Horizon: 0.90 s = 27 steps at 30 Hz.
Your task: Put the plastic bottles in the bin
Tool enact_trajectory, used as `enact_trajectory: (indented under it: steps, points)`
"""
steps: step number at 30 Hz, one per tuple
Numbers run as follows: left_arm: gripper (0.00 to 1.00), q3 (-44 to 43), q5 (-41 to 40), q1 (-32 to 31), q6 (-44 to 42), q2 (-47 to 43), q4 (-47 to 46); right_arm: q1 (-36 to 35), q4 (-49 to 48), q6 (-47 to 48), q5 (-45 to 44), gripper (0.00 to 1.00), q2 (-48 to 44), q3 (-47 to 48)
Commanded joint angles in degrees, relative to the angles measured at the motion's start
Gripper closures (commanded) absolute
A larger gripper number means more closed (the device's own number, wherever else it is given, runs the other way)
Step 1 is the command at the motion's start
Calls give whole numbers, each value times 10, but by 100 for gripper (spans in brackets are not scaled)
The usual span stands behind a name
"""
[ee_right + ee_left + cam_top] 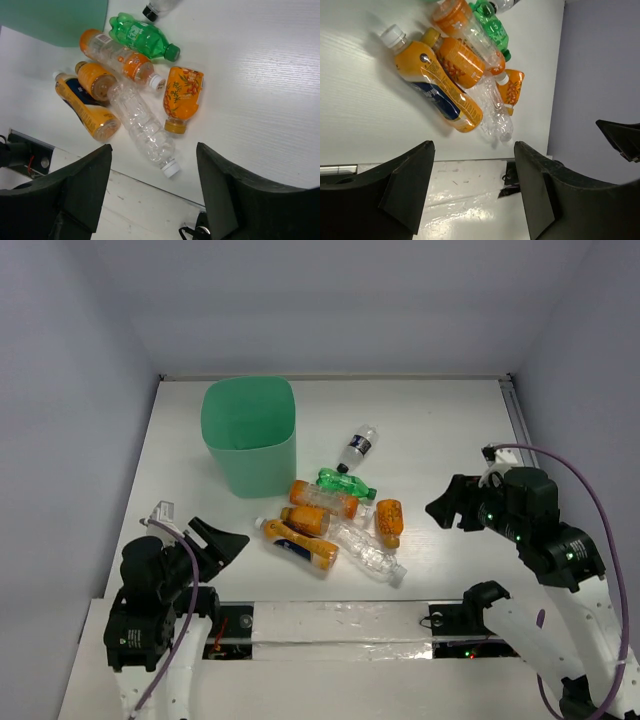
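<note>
The mint-green bin (250, 435) stands at the back left; its side shows in the right wrist view (60, 20). Several plastic bottles lie in a heap to its right: a clear dark-labelled one (357, 448), a green one (345, 483), an orange blue-labelled one (297, 543), a clear one (370, 555) and a squat orange one (389, 522). My left gripper (222, 540) is open and empty, left of the heap, above the table's front edge (473, 150). My right gripper (450, 505) is open and empty, right of the heap (154, 150).
A shiny white strip (340, 620) runs along the table's near edge between the arm bases. Grey walls close in the table on three sides. A purple cable (590, 500) loops over the right arm.
</note>
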<state>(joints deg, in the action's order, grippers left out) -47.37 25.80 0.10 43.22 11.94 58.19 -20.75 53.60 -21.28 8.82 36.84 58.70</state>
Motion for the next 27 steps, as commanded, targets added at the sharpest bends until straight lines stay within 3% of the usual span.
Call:
enact_trajectory:
  steps: [1,2,3,4,5,6,7,8,10,12,18,20,23,25,27]
  points:
    - [38,15,37,2,19,-8,-25,-4,-8,-3,-4,32,-16,-7]
    - [38,20,44,2,20,-9,-28,-4,-5,-2,-5,40,-17,-9]
    - [42,26,51,2,22,-8,-32,-4,-3,-2,-5,65,-17,-10]
    - [45,36,64,2,27,-10,-38,-4,-2,-1,-2,79,-17,-11]
    - [56,60,69,2,34,-8,-38,-4,-2,-2,0,97,-15,-17]
    - [56,71,72,7,31,-4,-35,-4,-3,-2,2,100,-14,-20]
    - [70,88,72,7,26,1,-29,-4,-4,-3,8,100,-13,-24]
    - [78,91,65,7,14,11,-28,-4,-10,-4,10,100,-9,-34]
    - [92,106,51,18,12,27,-40,-4,-20,-12,12,100,-5,-44]
    - [100,113,64,58,0,38,-48,-4,-38,-19,16,100,2,-59]
    - [100,130,70,142,-71,57,-1,-4,-82,-32,21,100,38,-77]
    - [100,142,24,153,-106,52,31,-4,-99,-28,23,100,61,-77]
    - [100,135,15,159,-90,49,31,-4,-120,-23,22,91,82,-73]
    - [100,112,18,169,-96,63,31,-4,-130,-21,24,78,89,-72]
    - [100,15,-1,170,-111,103,34,-4,-135,-16,25,64,97,-72]
